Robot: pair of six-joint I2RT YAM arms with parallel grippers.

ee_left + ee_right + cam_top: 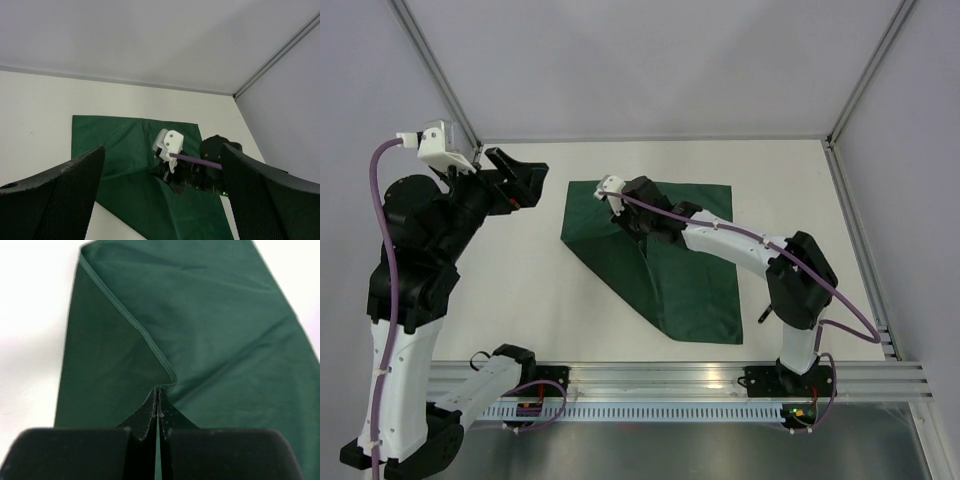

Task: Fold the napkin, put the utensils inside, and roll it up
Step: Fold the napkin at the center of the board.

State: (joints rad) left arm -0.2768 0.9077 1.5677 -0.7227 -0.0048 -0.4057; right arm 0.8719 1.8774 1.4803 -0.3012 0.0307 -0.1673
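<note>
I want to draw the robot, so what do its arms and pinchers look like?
The left arm and the right arm have white parts joined by black joints. A purple cable loops along each. The left gripper and right gripper are black, with two flat fingers bumpy like mesh. A white box sits by each wrist.

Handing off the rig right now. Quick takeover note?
Left gripper: open, empty, raised left of the napkin.
Right gripper: shut on a napkin corner, pulled over the cloth mid-fold.
Fork: not clearly visible; a dark sliver by the right arm may be it.
Done: fold started.
Left: finish the fold, place the fork, roll.
</note>
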